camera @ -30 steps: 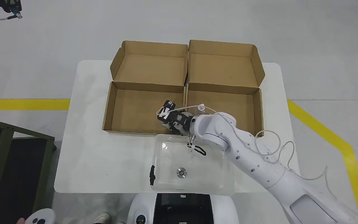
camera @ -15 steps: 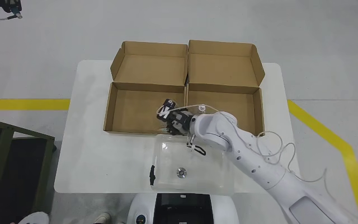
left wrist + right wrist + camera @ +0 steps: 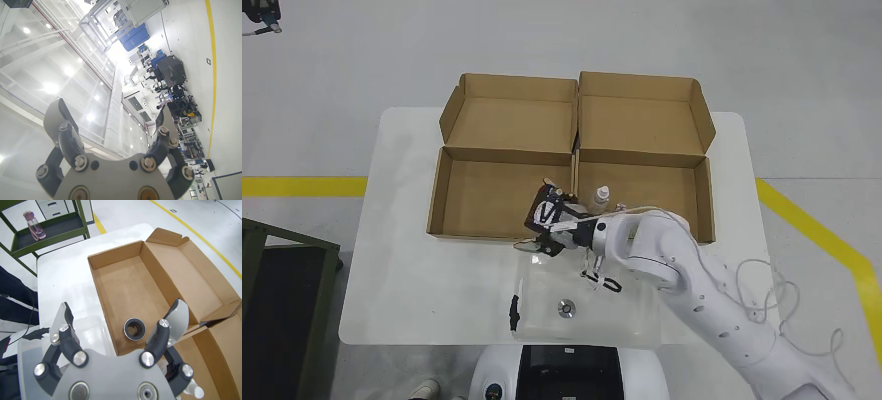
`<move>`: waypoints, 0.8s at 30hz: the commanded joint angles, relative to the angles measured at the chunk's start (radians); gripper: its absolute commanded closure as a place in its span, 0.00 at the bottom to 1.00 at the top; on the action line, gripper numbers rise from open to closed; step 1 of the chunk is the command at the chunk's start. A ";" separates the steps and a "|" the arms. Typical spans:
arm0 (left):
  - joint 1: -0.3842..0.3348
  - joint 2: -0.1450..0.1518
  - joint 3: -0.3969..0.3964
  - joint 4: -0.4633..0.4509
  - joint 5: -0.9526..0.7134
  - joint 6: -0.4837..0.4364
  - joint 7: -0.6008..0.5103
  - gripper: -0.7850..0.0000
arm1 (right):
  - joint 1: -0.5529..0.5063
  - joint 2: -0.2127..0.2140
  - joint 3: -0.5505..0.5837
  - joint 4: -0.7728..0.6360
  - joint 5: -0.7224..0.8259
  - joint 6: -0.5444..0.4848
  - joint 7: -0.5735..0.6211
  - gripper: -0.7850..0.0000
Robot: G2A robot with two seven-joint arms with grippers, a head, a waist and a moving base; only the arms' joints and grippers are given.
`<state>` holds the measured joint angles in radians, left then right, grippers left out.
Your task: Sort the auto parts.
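A black-and-metal bearing ring [image 3: 134, 329] lies on the floor of the left cardboard box [image 3: 128, 289], close to its near right corner. My right gripper [image 3: 122, 305] hangs open well above that ring, holding nothing. From above, the right gripper [image 3: 536, 218] is over the near wall of the left box [image 3: 472, 195]. A small white part [image 3: 600, 193] rests in the right box [image 3: 662, 190]. A clear tray [image 3: 642, 325] in front holds a round metal part [image 3: 566, 308]. My left gripper [image 3: 111, 108] is open, empty and points slightly above level.
A black part [image 3: 512, 312] lies at the tray's left edge. Both boxes have lids folded back at the far side of the white table [image 3: 402, 270]. A green shelf [image 3: 47, 228] with a pink bottle [image 3: 35, 231] stands off the table's left end.
My right gripper has drawn back from inside the left box toward its near wall and turned. The arm has swung nearer over the tray, uncovering the white part in the right box.
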<state>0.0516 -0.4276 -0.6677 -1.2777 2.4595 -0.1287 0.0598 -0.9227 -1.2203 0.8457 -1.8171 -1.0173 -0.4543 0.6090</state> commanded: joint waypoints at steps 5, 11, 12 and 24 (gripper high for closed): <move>0.000 0.000 0.000 0.000 0.000 0.000 0.000 0.00 | -0.123 0.033 0.078 -0.116 0.004 -0.109 0.010 0.00; 0.000 0.000 0.000 0.000 0.000 0.000 0.000 0.00 | -0.234 0.066 0.132 -0.218 -0.105 -0.242 0.014 0.00; 0.000 0.000 0.000 0.000 0.000 0.000 0.000 0.00 | -0.250 0.071 0.137 -0.229 -0.131 -0.265 0.015 0.00; 0.000 0.000 0.000 0.000 0.000 0.000 0.000 0.00 | -0.395 0.113 0.188 -0.258 -0.348 -0.419 -0.053 0.08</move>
<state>0.0516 -0.4276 -0.6677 -1.2777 2.4595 -0.1287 0.0598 -1.3125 -1.1089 1.0315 -2.0785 -1.3515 -0.8690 0.5624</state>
